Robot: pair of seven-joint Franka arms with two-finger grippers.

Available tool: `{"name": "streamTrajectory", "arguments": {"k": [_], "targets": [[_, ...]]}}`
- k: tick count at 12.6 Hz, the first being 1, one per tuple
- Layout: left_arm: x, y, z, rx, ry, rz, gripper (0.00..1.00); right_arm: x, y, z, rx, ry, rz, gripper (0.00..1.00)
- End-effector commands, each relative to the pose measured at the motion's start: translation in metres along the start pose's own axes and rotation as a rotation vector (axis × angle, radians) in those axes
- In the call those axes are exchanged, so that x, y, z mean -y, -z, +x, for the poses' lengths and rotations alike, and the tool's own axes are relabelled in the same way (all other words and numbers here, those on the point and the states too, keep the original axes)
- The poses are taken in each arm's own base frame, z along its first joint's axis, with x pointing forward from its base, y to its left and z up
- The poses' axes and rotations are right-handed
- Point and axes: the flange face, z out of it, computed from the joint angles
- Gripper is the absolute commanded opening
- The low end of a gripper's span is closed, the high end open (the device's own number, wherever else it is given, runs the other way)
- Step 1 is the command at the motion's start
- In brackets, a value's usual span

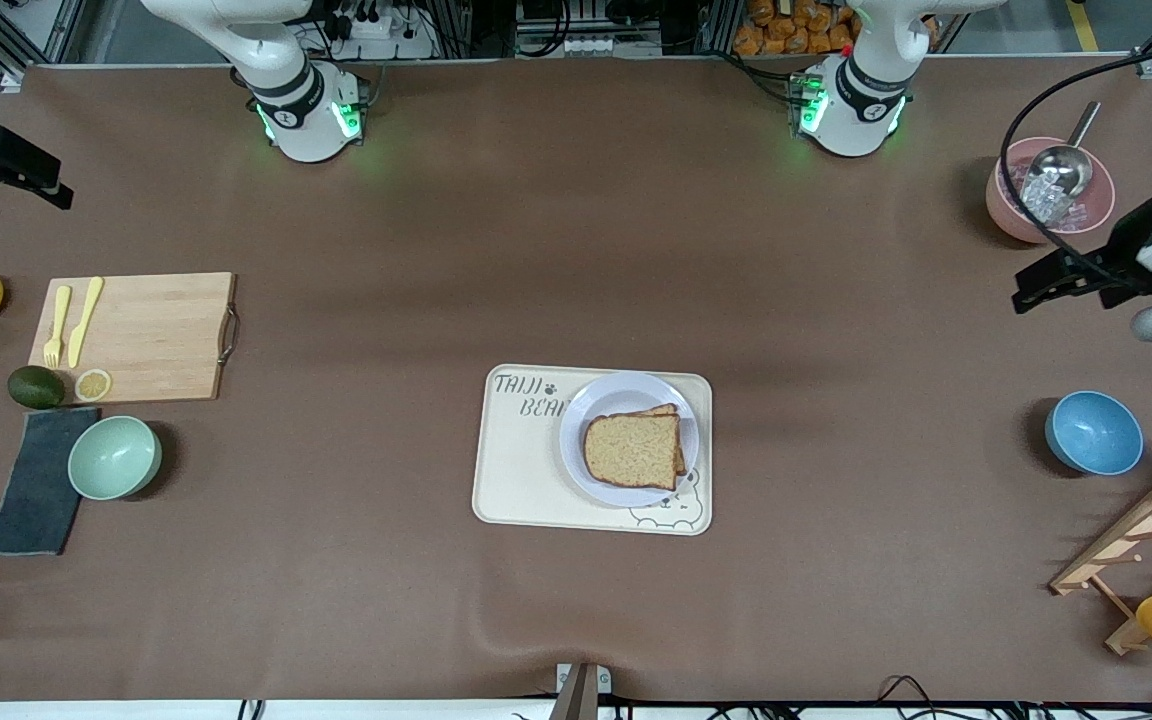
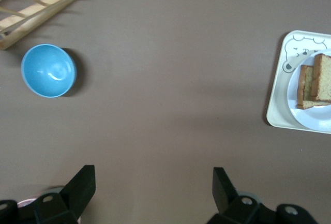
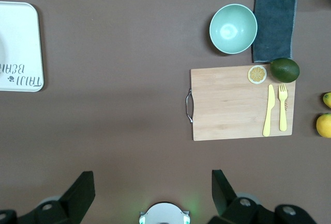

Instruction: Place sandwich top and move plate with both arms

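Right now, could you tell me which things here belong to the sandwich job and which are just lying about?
Job:
- sandwich top, on the stack
- plate, on the tray
- left gripper, right gripper, fingers open

Lying about:
- cutting board
- green bowl
- blue bowl
- avocado

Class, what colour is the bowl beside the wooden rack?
Blue. The bowl shows best in the left wrist view, next to the rack.

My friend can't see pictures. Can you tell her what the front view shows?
A bread slice tops a sandwich on a pale plate on a bear-printed tray mid-table. The left gripper hangs open between the pink bowl and the blue bowl; the right gripper hangs open over bare table.
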Motion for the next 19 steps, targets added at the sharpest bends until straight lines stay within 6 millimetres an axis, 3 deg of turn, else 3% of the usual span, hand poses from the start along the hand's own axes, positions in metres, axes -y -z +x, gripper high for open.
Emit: {"name": "streamTrajectory", "arguments": {"k": [1, 4, 5, 7, 12, 19], "targets": [[0.004, 0.037, -0.011, 0.0, 0.01, 0.033, 1.0, -0.001, 0.002, -0.002, -0.002, -0.003, 0.019, 1.0], [-0.001, 0.042, -0.018, 0.013, 0.013, 0.035, 1.0, -0.001, 0.003, -0.002, -0.004, -0.004, 0.018, 1.0], [0.002, 0.056, -0.027, -0.011, 0.019, 0.034, 1.0, -0.001, 0.003, -0.002, -0.005, -0.004, 0.018, 1.0], [0.014, 0.063, -0.034, -0.012, 0.022, 0.033, 1.0, -0.001, 0.003, -0.002, -0.005, -0.004, 0.018, 1.0], [0.006, 0.054, -0.046, -0.022, 0.029, 0.034, 1.0, -0.002, 0.003, -0.002, -0.005, -0.006, 0.016, 1.0], [0.011, 0.052, -0.045, -0.004, 0.025, 0.036, 1.0, -0.001, 0.002, -0.002, -0.004, -0.004, 0.016, 1.0]]}}
